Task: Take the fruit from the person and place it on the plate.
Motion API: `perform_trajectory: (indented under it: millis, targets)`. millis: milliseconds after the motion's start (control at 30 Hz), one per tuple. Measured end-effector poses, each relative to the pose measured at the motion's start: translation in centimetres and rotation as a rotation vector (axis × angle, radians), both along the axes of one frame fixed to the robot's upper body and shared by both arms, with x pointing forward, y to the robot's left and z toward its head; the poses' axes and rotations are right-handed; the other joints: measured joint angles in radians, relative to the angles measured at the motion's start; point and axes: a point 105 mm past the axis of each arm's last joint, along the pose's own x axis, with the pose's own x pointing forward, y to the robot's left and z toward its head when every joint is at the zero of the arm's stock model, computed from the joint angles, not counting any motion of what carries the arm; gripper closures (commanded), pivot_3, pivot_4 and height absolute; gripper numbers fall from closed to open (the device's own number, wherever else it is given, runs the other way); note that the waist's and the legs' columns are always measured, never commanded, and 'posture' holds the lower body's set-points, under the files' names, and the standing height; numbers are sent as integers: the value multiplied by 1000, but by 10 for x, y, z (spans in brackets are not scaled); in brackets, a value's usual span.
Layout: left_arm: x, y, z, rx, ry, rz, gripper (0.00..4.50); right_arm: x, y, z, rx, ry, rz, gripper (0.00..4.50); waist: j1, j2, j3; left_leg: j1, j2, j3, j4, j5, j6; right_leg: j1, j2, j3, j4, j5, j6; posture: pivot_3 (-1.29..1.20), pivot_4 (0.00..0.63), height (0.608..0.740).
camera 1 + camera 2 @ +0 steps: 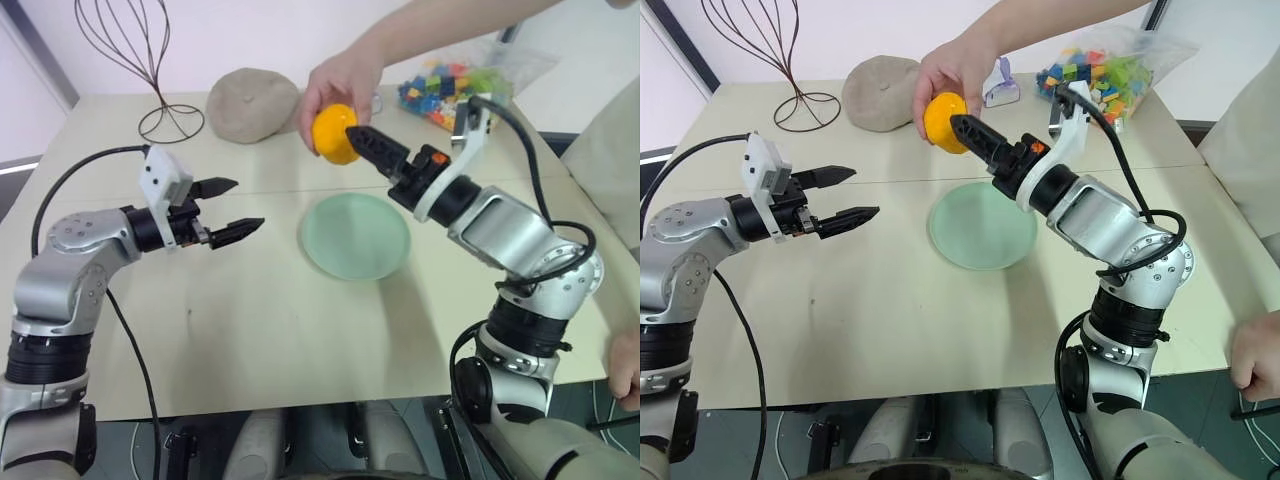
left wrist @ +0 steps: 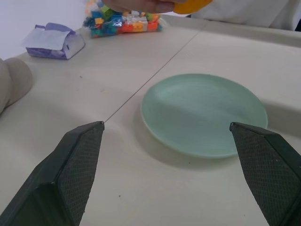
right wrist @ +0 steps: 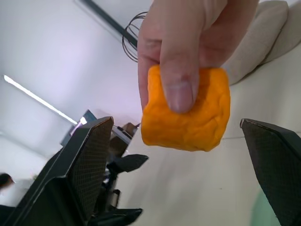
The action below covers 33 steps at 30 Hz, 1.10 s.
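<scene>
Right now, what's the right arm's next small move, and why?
Probably ease the right pincer forward and close on the fruit. Its fingers are open on either side of the fruit, which the person's hand holds above the table, and the plate sits bare below.

Beige table (image 1: 250,340), two tops butted; seam runs across the middle. White wall (image 1: 250,35) behind it, dark vertical strip (image 1: 40,50) at left. On the far side of the table: dark wire stand (image 1: 150,60), beige rounded cap (image 1: 250,103), clear bag of multicoloured blocks (image 1: 1105,70), small lilac-and-white packet (image 1: 1000,90). Even, soft light.
</scene>
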Motion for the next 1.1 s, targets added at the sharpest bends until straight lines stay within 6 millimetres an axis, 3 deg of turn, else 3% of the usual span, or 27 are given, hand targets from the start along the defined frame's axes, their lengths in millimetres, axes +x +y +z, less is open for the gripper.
perform_trajectory:
  millis: [433,600,867,933,1067,1100]
  targets:
    - [1,0,1,-1,-5,7,0,-5,19,-1,-1,50,60,88,0,0,0,0,0,0,0,0,0,0,1,0,0,0,0,0,150,740]
    - [0,-1,2,1,-12,10,0,4,19,-13,-22,64,62,88,0,0,0,0,0,1,0,0,0,0,1,0,0,0,0,0,150,740]
    - [-2,-2,3,7,-22,9,0,15,18,-13,-27,32,50,88,0,0,0,0,1,0,0,0,0,0,1,0,0,0,0,0,150,740]
    - [-2,-2,3,7,-21,10,0,18,18,-12,-24,25,47,613,0,0,0,0,1,0,0,0,0,0,1,0,0,0,0,0,150,740]
    - [-2,-1,1,8,-16,13,0,20,22,-11,-21,10,47,2301,0,0,0,0,1,0,0,0,0,0,1,0,0,0,0,0,150,740]
    - [-2,-1,1,9,-16,14,0,20,23,-10,-20,6,48,2392,0,0,0,0,1,0,0,0,0,0,1,0,0,0,0,0,150,740]
